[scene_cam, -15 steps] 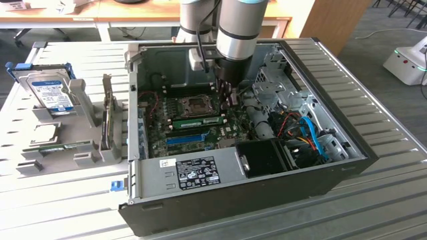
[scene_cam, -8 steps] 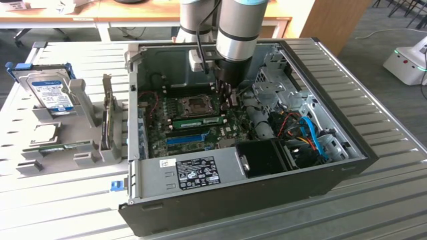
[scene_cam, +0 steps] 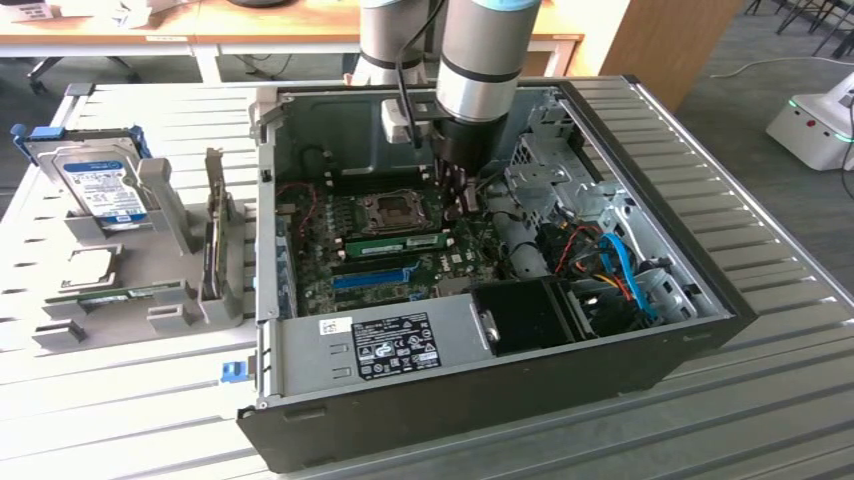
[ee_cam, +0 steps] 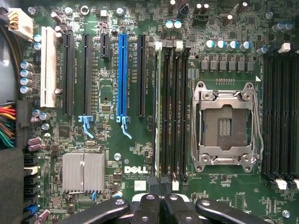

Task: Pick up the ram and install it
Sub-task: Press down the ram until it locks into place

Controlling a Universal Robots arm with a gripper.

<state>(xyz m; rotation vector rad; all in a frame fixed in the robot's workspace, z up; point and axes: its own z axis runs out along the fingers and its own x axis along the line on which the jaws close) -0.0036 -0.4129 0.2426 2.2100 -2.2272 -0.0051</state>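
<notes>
Slatted bench [scene_cam: 761, 400], open Dell tower case [scene_cam: 467, 400] lying on it, green ram [scene_cam: 398, 243] standing on edge in a motherboard slot beside the CPU socket [scene_cam: 396, 210], gripper [scene_cam: 461, 200] pressed together over the board near the ram's end.

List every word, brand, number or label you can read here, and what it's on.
"DELL": white letters on the motherboard.
Fine print just beneath it: too small to read.
White sticker on the case's metal cover: too blurred to read.
Blue label on the hard drive: too blurred to read.
</notes>
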